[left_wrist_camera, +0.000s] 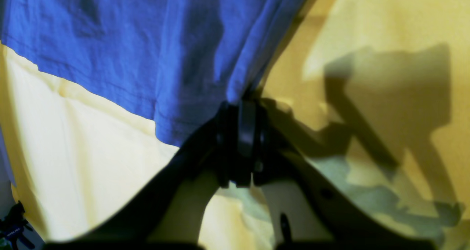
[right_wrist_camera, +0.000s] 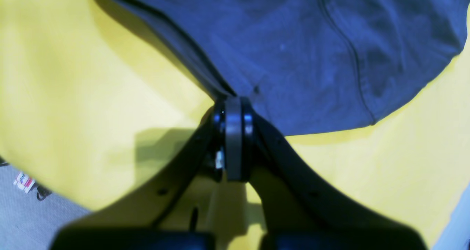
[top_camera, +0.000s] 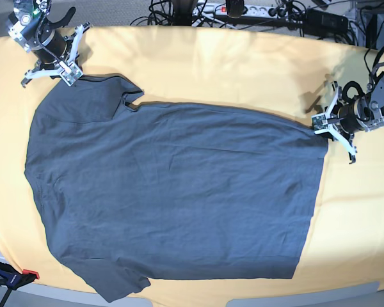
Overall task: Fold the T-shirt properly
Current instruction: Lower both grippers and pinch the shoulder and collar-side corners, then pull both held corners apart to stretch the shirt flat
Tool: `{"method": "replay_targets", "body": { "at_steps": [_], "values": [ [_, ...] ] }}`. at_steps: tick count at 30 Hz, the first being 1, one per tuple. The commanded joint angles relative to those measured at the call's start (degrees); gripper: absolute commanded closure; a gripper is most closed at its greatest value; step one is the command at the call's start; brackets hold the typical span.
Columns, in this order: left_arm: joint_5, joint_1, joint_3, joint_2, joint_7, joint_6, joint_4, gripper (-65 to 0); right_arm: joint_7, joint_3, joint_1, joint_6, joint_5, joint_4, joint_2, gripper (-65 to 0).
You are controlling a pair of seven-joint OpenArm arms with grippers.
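Observation:
The dark slate-grey T-shirt (top_camera: 173, 192) lies spread flat on the yellow-orange cloth (top_camera: 243, 70), its neck end toward the left in the base view. My left gripper (top_camera: 321, 123) is at the shirt's far right hem corner. In the left wrist view the left gripper (left_wrist_camera: 244, 107) is shut on a bunched fold of the T-shirt (left_wrist_camera: 128, 40), which looks blue there. My right gripper (top_camera: 69, 77) is at the far left sleeve corner. Seen from the right wrist, the right gripper (right_wrist_camera: 233, 103) is shut with the edge of the T-shirt (right_wrist_camera: 312, 59) pinched at its tips.
Cables and a power strip (top_camera: 243, 9) run along the back edge of the table. A clamp (top_camera: 9, 276) grips the cloth at the front left corner. The yellow cloth hangs over the table's edge above grey floor (right_wrist_camera: 22, 213).

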State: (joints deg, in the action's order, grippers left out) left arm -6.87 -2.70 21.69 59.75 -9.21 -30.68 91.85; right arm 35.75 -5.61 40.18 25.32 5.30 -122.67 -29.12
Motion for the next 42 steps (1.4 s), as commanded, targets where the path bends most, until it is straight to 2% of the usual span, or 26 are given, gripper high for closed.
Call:
{"method": "replay_targets", "body": {
  "at_steps": [1, 4, 9, 14, 23, 28, 29, 32, 33, 34, 39, 42],
  "values": [
    [0.3, -0.7, -0.5, 1.4, 0.2, -1.0, 1.0, 0.0, 0.0, -0.4, 0.3, -0.2, 0.2, -2.2, -1.3, 0.0],
    [1.3, -0.7, -0.5, 2.5, 0.0, -5.5, 3.0, 0.0, 1.9, -0.5, 2.7, -0.9, 0.2, -5.7, -3.6, 0.0],
    [6.1, -0.6, -0.5, 6.2, 0.0, -9.3, 6.0, 0.0, 5.0, -1.4, 10.3, -0.9, 0.2, -10.8, -7.1, 0.0],
    [10.8, 0.3, -0.5, 11.2, 0.0, -9.3, 9.6, 0.0, 6.5, -4.4, 17.7, -0.9, 0.2, -12.3, -7.4, 0.0],
    [11.0, 5.9, -0.5, 19.6, -0.1, -9.3, 18.8, 0.0, 7.6, -10.9, 30.9, -1.6, 0.4, -12.3, -7.4, 0.0],
    [10.6, 6.8, -0.5, 20.3, -0.2, -9.3, 20.3, 0.0, 0.6, -10.9, 30.6, -4.8, 0.4, -12.3, -7.4, 0.0],
    [10.4, 6.8, -0.5, 20.3, -0.2, -9.3, 20.3, 0.0, -0.1, -10.9, 29.6, -4.9, 0.5, -12.3, -7.4, -1.7],
    [10.4, 6.8, -0.5, 20.3, -0.2, -9.3, 20.3, 0.0, -0.3, -10.9, 25.5, -4.4, 4.5, -12.3, -7.4, -26.1],
    [10.4, 6.8, -0.5, 20.3, -0.2, -9.3, 20.3, 0.0, -0.6, -10.9, 23.9, -3.3, 6.2, -12.3, -7.4, -32.0],
    [10.4, 6.8, -0.5, 20.3, -0.2, -9.3, 20.3, 0.0, -1.3, -10.9, 22.4, -1.9, 7.8, -12.3, -7.4, -35.2],
    [10.4, 6.8, -0.5, 20.2, -0.2, -9.3, 20.3, 0.0, -3.2, -10.3, 15.3, 0.3, 13.0, -12.1, -7.4, -36.0],
    [10.4, 6.8, -0.5, 20.2, -0.2, -9.3, 20.3, 0.0, -3.2, -8.3, 10.9, 0.2, 14.5, -7.4, -7.4, -36.0]
  ]
}}
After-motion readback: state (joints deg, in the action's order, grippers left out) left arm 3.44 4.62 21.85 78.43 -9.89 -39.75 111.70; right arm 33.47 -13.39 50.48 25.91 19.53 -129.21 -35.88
